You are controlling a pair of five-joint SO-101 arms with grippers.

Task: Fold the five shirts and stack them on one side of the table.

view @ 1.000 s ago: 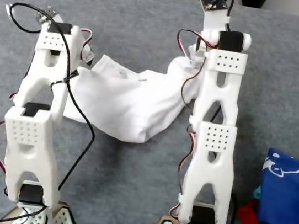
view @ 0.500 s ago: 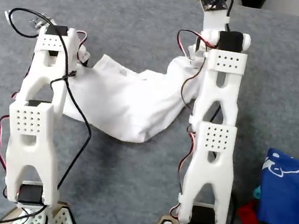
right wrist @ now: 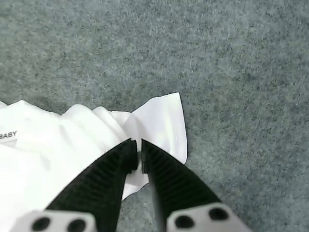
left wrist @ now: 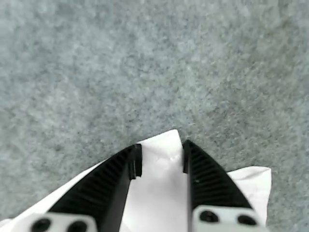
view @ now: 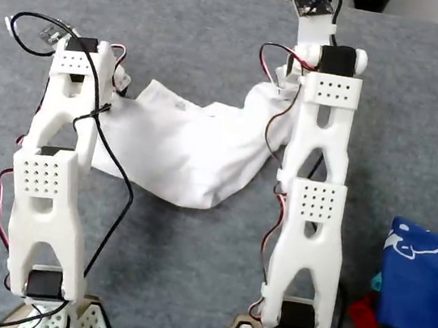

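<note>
Well, left claw: half open and closing, straddling a white shirt corner
right claw: clenched on the shirt's edge

The table is covered with a grey, felt-like surface. A crumpled white shirt lies directly on it, centre left, toward the far side. At my near right edge lies a stack of garments, blue on top.
</note>
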